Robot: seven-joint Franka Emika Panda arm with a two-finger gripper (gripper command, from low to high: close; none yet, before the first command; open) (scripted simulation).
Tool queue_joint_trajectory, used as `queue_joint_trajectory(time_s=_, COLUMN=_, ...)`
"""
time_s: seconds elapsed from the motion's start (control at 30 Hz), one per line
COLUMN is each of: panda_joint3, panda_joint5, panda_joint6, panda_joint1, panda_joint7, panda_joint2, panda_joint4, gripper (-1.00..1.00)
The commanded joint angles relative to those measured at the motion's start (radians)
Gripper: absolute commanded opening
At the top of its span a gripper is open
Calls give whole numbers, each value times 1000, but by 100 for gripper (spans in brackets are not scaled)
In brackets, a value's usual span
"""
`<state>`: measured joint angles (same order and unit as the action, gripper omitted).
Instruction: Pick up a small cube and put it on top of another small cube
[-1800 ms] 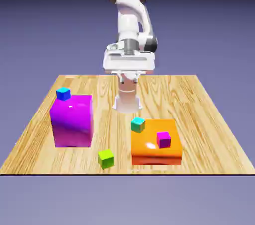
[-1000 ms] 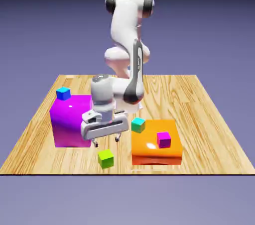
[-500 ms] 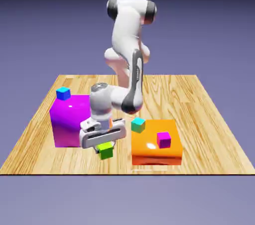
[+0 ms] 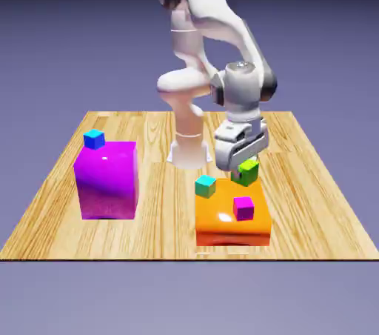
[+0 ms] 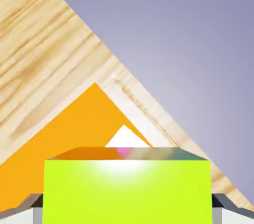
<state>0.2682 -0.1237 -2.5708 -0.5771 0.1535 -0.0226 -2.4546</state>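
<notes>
A light wooden table point(image 4: 311, 200) lies beneath the gripper; a plain blue-violet backdrop point(image 4: 318, 37) rises behind it

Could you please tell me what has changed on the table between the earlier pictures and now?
The gripper came down on the lime-green cube near the table's front edge, closed on it, lifted it and carried it toward the exterior view's right, above the orange block. The teal cube, magenta cube, blue cube and magenta block stayed put.
</notes>
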Motion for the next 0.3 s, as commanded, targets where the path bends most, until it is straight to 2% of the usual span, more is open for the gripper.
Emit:
queue_joint_trajectory(time_s=0.0, panda_joint3=-5, panda_joint5=-22, panda_joint6=-40, panda_joint1=3, panda_joint7=-16, panda_joint2=-36, panda_joint4=-6, gripper=-100)
queue_joint_trajectory(time_s=0.03, panda_joint3=-8, panda_joint5=-34, panda_joint6=-61, panda_joint1=4, panda_joint7=-25, panda_joint2=-55, panda_joint4=-9, gripper=-100)
queue_joint_trajectory(time_s=0.07, panda_joint3=-8, panda_joint5=-34, panda_joint6=-61, panda_joint1=4, panda_joint7=-25, panda_joint2=-55, panda_joint4=-9, gripper=100)
queue_joint_trajectory(time_s=0.27, panda_joint3=21, panda_joint5=70, panda_joint6=119, panda_joint1=-9, panda_joint7=52, panda_joint2=109, panda_joint4=17, gripper=100)
